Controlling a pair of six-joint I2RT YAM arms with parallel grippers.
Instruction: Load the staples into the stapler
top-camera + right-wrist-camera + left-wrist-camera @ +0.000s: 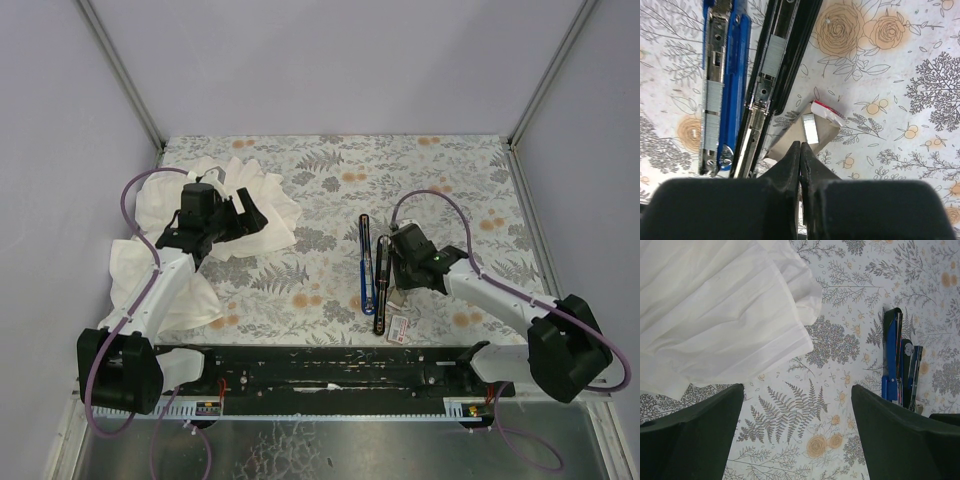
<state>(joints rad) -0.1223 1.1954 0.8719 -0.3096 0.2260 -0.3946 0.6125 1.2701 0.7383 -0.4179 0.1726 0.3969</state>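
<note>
Two staplers lie opened out flat mid-table, a blue one (722, 75) beside a black one (782, 60). Short silvery staple strips sit in both metal channels. The tiny white box with a red label (826, 111) lies open just beyond the black stapler's end, with a short staple strip (810, 128) on its tan flap. It also shows in the top view (397, 327). My right gripper (800, 146) is shut with nothing seen between its tips, just short of that strip. My left gripper (797, 405) is open and empty over bare tablecloth, with the staplers (896, 357) to its right.
A large white cloth (215, 225) lies crumpled at the left, under and around my left arm, and fills the upper left of the left wrist view (715, 310). The floral tablecloth (330, 175) covers the table, with grey walls on three sides.
</note>
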